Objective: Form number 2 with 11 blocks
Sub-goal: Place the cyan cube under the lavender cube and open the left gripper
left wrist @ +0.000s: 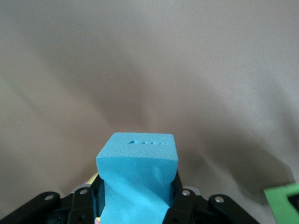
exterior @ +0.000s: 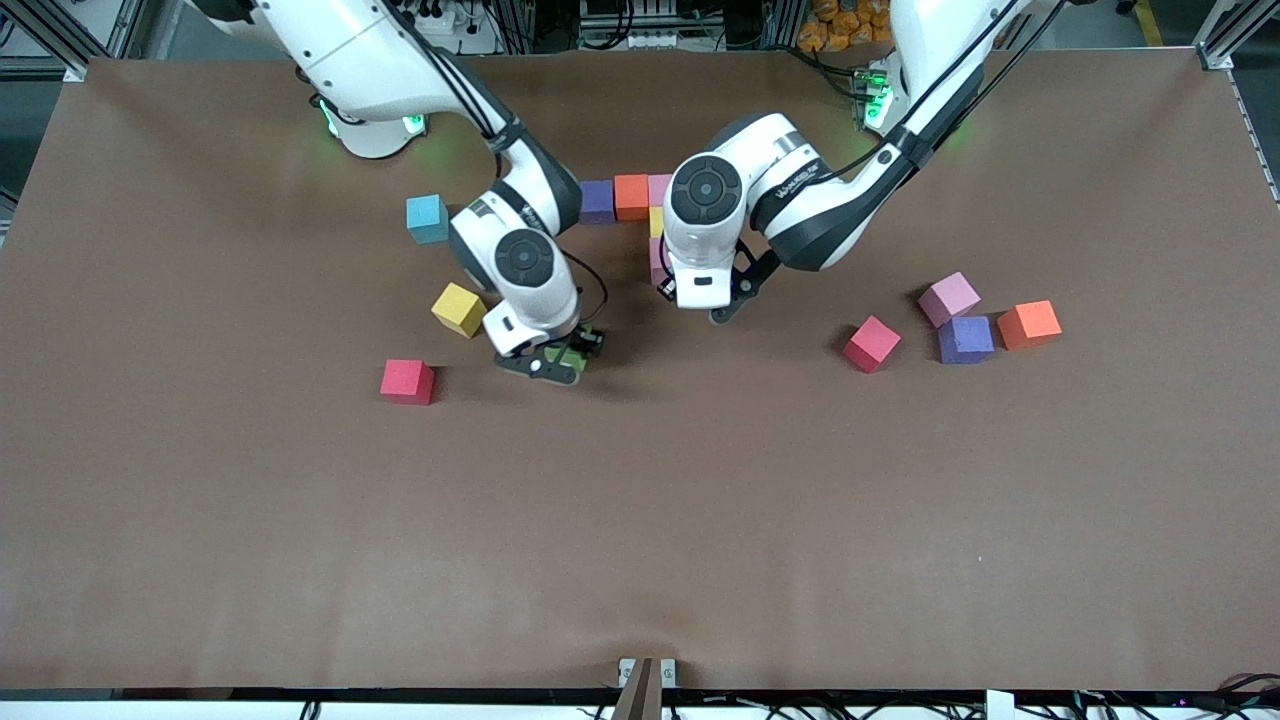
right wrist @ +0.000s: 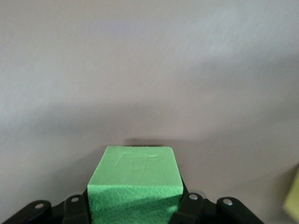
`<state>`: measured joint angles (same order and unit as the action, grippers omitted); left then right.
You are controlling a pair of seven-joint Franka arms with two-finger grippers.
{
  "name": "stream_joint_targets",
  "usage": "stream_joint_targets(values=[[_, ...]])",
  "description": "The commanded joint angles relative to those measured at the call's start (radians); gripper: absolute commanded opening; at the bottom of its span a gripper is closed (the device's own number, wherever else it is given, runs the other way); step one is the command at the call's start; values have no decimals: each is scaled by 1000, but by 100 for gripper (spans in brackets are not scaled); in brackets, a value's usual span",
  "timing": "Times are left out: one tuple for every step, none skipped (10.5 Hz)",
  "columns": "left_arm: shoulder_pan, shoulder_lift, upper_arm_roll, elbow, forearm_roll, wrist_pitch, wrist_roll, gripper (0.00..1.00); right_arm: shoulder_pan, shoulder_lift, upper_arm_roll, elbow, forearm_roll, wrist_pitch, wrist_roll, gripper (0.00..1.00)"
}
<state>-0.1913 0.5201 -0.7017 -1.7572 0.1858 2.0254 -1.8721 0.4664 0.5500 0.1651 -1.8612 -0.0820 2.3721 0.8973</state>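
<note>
My right gripper (exterior: pixel 563 358) (right wrist: pixel 134 203) is low at the table, closing on a green block (exterior: pixel 573 355) (right wrist: pixel 134 182), with a finger at each side. My left gripper (exterior: pixel 722 305) (left wrist: pixel 138 191) is shut on a blue block (left wrist: pixel 138 172), which the wrist hides in the front view. It hangs by the end of the started number 2: a row of purple (exterior: pixel 597 201), orange (exterior: pixel 631 196) and pink (exterior: pixel 660 187) blocks. A yellow (exterior: pixel 656 221) and a pink (exterior: pixel 657 262) block run from the row toward the front camera.
Loose blocks near the right arm: another blue (exterior: pixel 427 218), yellow (exterior: pixel 459 309), red (exterior: pixel 407 381). Toward the left arm's end lie red (exterior: pixel 871 343), pink (exterior: pixel 949 298), purple (exterior: pixel 965 339) and orange (exterior: pixel 1029 324) blocks. The brown table (exterior: pixel 640 540) is bare nearer the front camera.
</note>
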Motion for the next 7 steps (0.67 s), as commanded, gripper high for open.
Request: stream_joint_targets(values=[[-16, -9, 2, -51, -22, 100, -212, 50, -75, -30, 13, -9, -15, -21, -116, 0], [-28, -9, 2, -65, -22, 143, -320, 50, -93, -30, 14, -9, -15, -21, -150, 0], [-42, -11, 2, -74, -20, 179, -419, 51, -97, -30, 14, -9, -15, -21, -167, 0], [-56, -11, 2, -79, -19, 206, -491, 51, -104, -31, 13, -10, -15, -22, -185, 0], [-89, -12, 4, -91, -8, 241, -586, 51, -117, -39, 14, -10, -15, -28, -213, 0], [-108, -12, 5, -100, -3, 268, -672, 51, -129, -45, 14, -10, -15, -40, -254, 0], [-112, -12, 5, -110, 12, 283, -759, 51, -137, -51, 13, -10, -15, -57, -297, 0]])
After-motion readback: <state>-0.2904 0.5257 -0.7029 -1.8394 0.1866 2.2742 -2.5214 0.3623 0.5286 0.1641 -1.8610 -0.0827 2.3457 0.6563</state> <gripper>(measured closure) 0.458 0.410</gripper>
